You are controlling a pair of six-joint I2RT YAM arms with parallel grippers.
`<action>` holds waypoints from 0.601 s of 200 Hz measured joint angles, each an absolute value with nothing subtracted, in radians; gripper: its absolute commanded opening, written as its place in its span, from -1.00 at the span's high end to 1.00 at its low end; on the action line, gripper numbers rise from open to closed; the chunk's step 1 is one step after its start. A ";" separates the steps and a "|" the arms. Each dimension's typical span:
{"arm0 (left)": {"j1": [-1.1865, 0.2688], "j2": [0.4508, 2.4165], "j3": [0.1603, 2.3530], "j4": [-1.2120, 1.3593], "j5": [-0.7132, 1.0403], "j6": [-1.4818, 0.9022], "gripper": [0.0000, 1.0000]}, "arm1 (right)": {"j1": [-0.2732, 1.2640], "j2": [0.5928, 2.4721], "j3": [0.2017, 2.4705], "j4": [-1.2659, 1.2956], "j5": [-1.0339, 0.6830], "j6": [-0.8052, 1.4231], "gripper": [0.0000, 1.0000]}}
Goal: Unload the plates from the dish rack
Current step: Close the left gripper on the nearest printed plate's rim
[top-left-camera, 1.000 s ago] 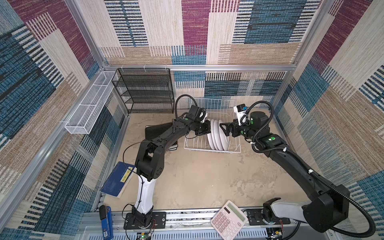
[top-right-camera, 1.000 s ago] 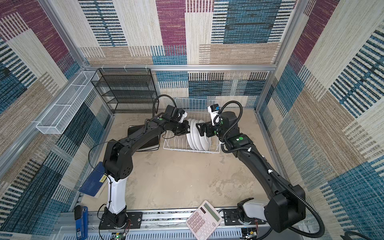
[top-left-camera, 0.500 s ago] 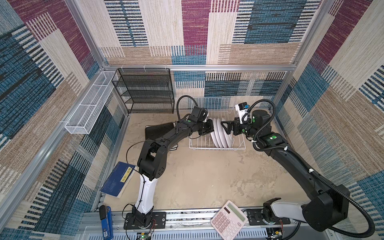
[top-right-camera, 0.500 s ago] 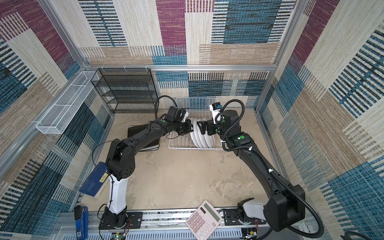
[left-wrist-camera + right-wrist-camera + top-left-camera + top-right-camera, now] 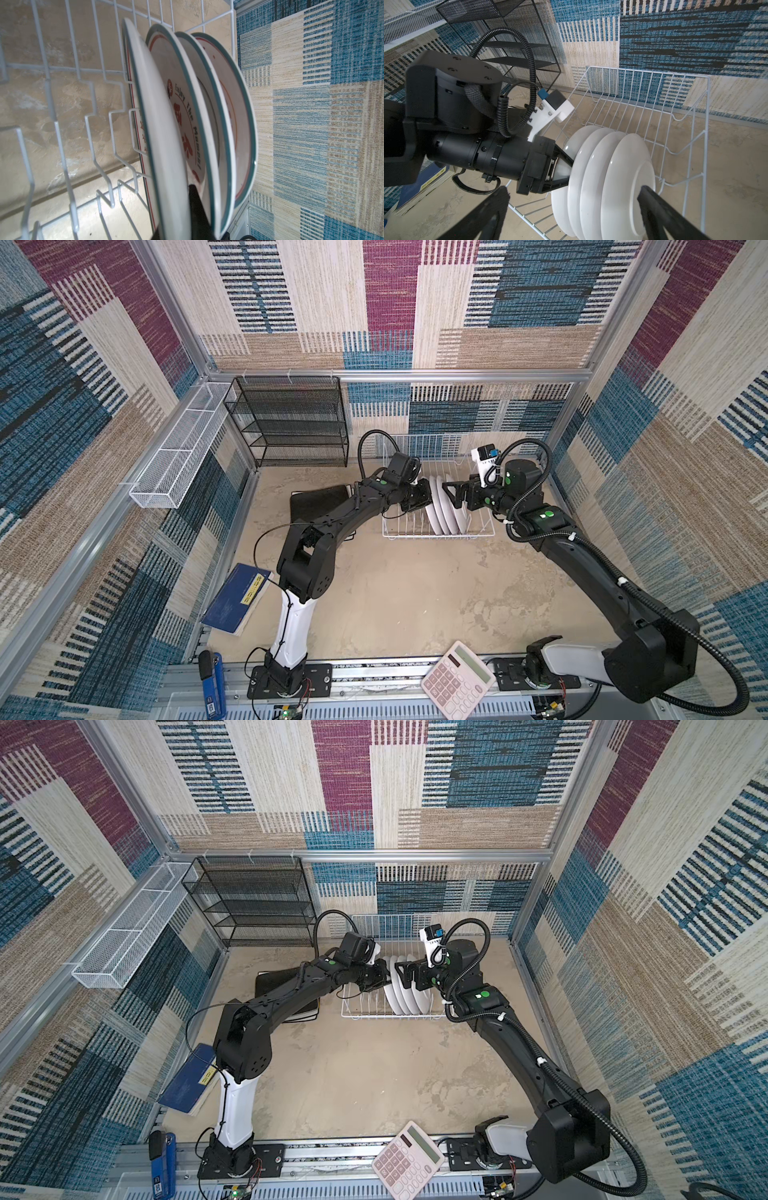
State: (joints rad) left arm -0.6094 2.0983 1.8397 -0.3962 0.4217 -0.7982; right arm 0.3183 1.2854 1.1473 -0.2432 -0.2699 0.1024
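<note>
The white wire dish rack (image 5: 436, 536) (image 5: 390, 1016) stands at the back of the table, with several round white plates (image 5: 442, 510) (image 5: 405, 992) upright in its right half. Their teal rims and red print show in the left wrist view (image 5: 187, 116). My left gripper (image 5: 428, 499) (image 5: 568, 170) (image 5: 178, 216) is shut on the rim of the leftmost plate (image 5: 164, 135), with one finger between it and its neighbour. My right gripper (image 5: 455, 495) (image 5: 575, 214) is open wide and straddles the plates' backs without touching them. A black book lies flat under the left arm.
A black mesh shelf (image 5: 291, 423) stands against the back wall, and a white mesh basket (image 5: 178, 448) hangs on the left wall. A blue book (image 5: 237, 597) lies at the left. A pink calculator (image 5: 457, 676) and a blue tool (image 5: 212, 684) sit on the front rail.
The dish rack and its plates have slid to the right along with my left gripper. My right gripper has barely moved, still open.
</note>
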 measured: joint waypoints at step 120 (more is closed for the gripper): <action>-0.601 1.988 1.845 -0.447 0.409 -0.744 1.00 | 0.318 1.271 1.158 -0.240 -0.270 0.119 -0.98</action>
State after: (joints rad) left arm -0.6010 1.9877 1.8446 -0.4469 0.4091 -0.7444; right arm 0.3183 1.2713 1.1584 -0.2401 -0.2695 0.1192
